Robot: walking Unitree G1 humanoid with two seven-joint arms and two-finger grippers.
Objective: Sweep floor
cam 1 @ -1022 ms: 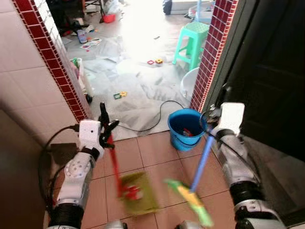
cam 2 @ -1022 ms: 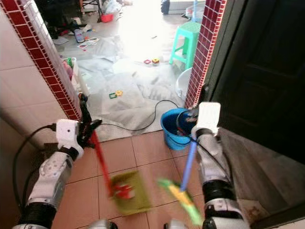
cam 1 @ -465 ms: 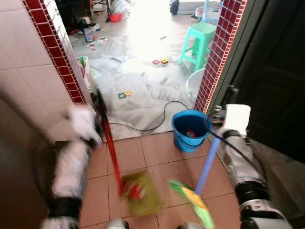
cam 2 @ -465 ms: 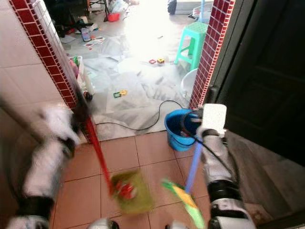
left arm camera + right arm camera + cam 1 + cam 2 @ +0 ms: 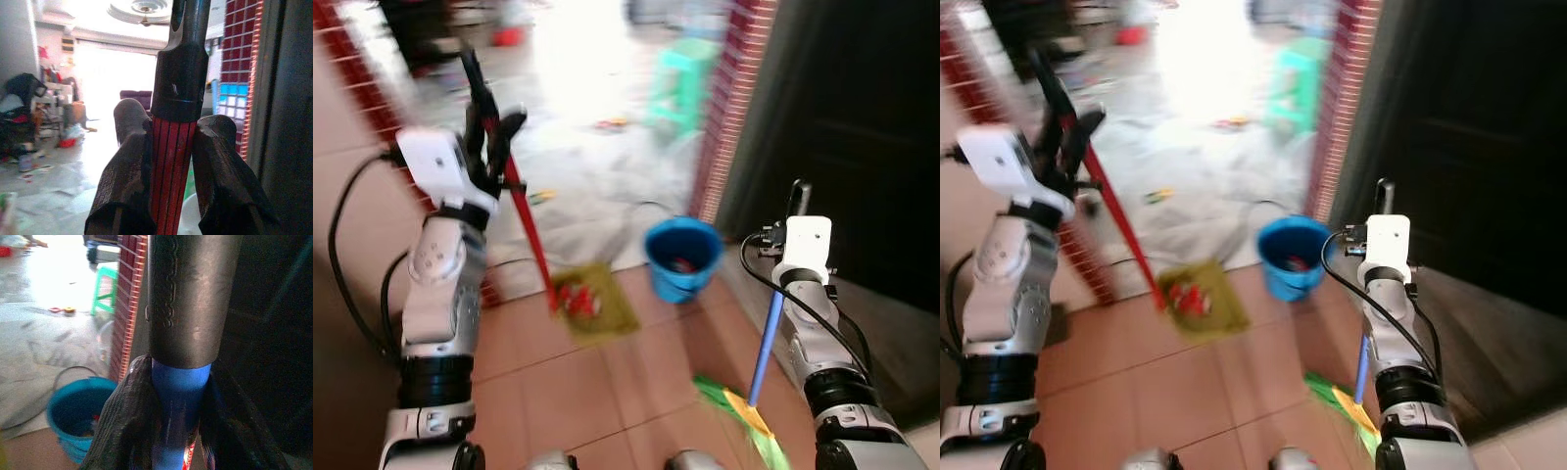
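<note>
Left claw [image 5: 489,117] now raised high, up at the level of the tiled wall [image 5: 352,186], where half a second ago sat lower, near the doorway edge. Fingers [image 5: 128,161] closed tight on the red handle [image 5: 524,220], one pad on each side, just under its black end cap. Dustpan [image 5: 592,299] at the lower end of that handle lifted and swung forward, hanging over the tile floor [image 5: 607,382] just beside the blue bucket [image 5: 683,257]. Whole picture also shifted and blurred, so the head camera turned too; part of the apparent change comes from that.

Right claw [image 5: 800,211] held close to the dark door [image 5: 862,147], fingers [image 5: 132,416] closed around the blue handle [image 5: 766,338] right under its black grip. Broom head [image 5: 744,416], green and yellow, low on the floor near the right arm, apart from the dustpan.

Probably means a carrying or repositioning moment, not sweeping: pan off the floor, broom not pushing anything toward it. Litter lies further out on the grey sheet [image 5: 587,186] beyond the doorway, but some red litter is already in the pan.
</note>
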